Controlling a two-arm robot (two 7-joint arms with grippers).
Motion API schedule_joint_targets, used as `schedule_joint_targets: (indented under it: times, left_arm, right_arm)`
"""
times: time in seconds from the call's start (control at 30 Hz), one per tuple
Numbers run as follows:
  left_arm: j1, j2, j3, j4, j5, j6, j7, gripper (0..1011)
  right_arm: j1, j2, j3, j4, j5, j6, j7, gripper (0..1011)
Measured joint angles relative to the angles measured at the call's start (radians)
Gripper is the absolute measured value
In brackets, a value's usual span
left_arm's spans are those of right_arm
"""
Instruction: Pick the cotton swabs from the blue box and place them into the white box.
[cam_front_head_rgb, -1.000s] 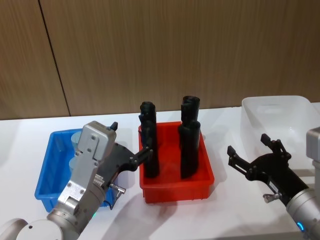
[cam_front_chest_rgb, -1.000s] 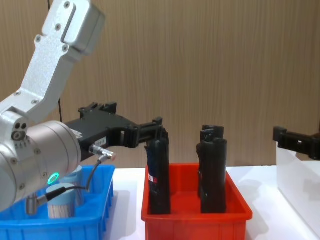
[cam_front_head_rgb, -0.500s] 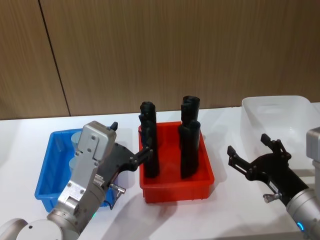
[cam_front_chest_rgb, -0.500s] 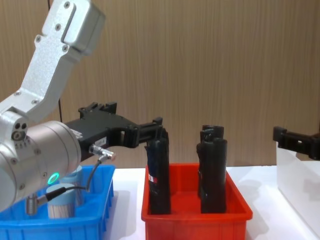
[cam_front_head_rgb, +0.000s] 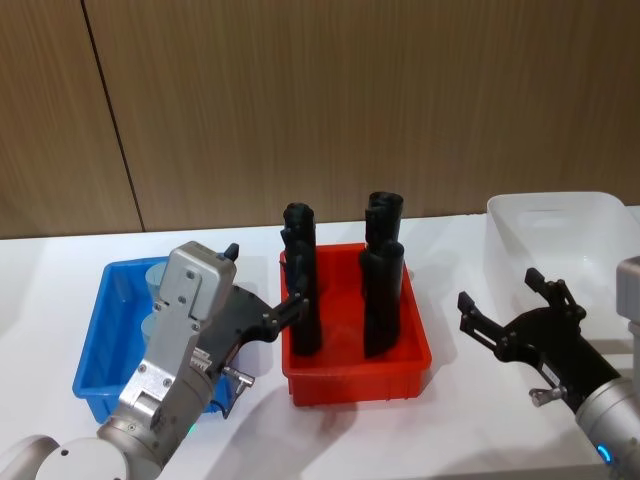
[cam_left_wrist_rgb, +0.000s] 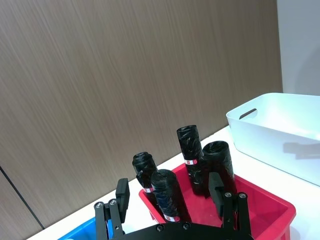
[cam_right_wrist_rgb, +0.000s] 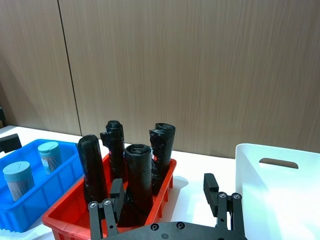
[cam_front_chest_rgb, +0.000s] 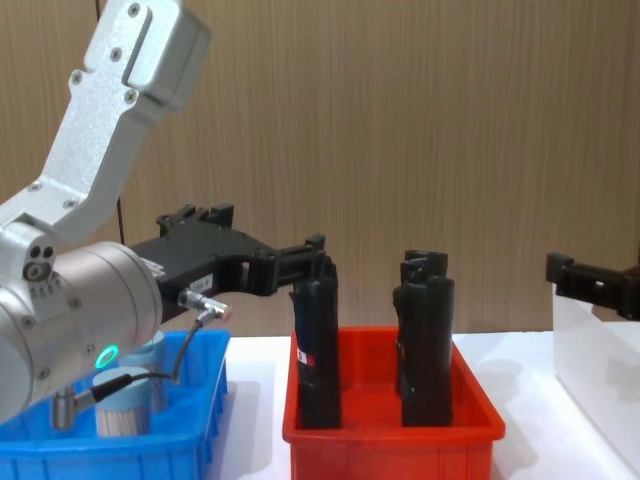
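- Left gripper (cam_front_head_rgb: 262, 285), fingers apart and empty, hovers by the blue box's (cam_front_head_rgb: 95, 350) 3 o'clock rim.
- Swabs (cam_right_wrist_rgb: 48, 156) stand inside the blue box.
- Right gripper (cam_front_head_rgb: 498, 286), spread empty, hangs at the white box's (cam_front_head_rgb: 510, 260) 7 o'clock.
- Red bin (cam_front_head_rgb: 355, 380) sits between the boxes.

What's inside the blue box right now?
Two cotton swab tubs stand upright in the blue box. The left gripper, open, and its arm cover the box's right part in the head view, so anything more there is hidden.
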Motion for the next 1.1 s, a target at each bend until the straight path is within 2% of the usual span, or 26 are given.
schedule_joint_targets:
  times: [0.67,0.9,1.1]
  left_arm:
    - [0.004,0.005,-0.008,0.004,-0.001,-0.008,0.004,1003]
    - [0.01,0.016,-0.022,0.015,-0.017,-0.021,0.02,1003]
    - [0.019,0.029,-0.041,0.024,-0.04,-0.017,0.057,1003]
  right_arm:
    - [0.0,0.0,0.0,0.0,0.0,0.0,0.0,1002]
    - [0.0,0.0,0.0,0.0,0.0,0.0,0.0,1002]
    - [0.0,0.0,0.0,0.0,0.0,0.0,0.0,1002]
